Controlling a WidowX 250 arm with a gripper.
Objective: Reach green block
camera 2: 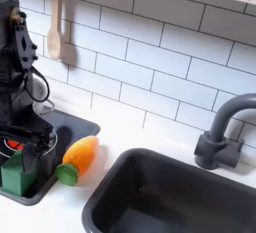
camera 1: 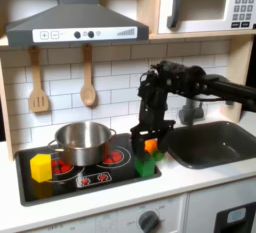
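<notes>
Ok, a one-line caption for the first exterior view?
Toy kitchen: arm's claw poised just above the green block on the stovetop, steel pot and yellow block alongside.

Tight room around the green block

The green block [camera 1: 147, 164] sits under the tool [camera 1: 149, 135] (orange toy [camera 1: 153, 147] beside it); steel pot [camera 1: 82, 141] stands apart.

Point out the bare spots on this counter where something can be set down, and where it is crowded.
Free: the white counter behind the orange toy, in front of the tiled wall, and the sink basin itself. Crowded: the stovetop, holding the steel pot, the yellow block and the green block, with the orange toy beside it and the gripper above.
</notes>
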